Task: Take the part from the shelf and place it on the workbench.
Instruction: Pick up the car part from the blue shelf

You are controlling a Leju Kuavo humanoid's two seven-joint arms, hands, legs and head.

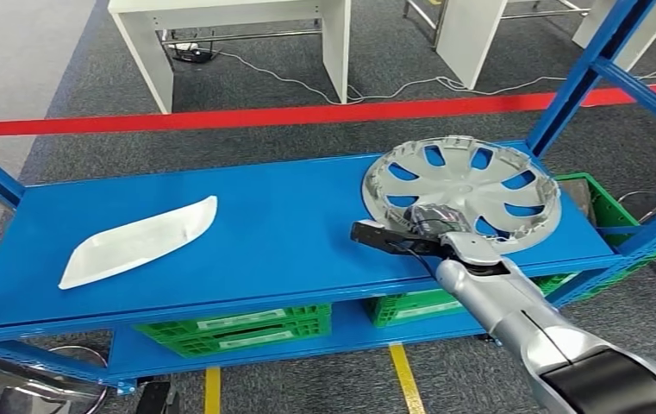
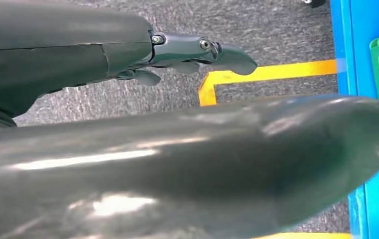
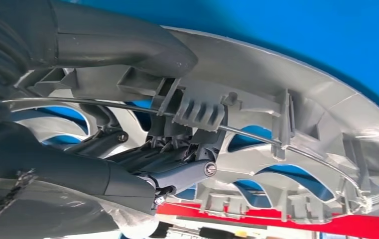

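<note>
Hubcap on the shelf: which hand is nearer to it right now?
Right. The right hand is at the near rim of the hubcap, thumb over the rim and fingers curled inside it. The left hand hangs over the floor by the shelf's lower level, apart from it.

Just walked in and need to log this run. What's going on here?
A humanoid robot is working at a blue shelf. Its right hand grips the near rim of a silver hubcap with fingers inside the rim; the hubcap is at the shelf's right end, its near edge looking slightly raised. A white curved part lies untouched to the left. The left hand hangs over the floor, holding nothing.
</note>
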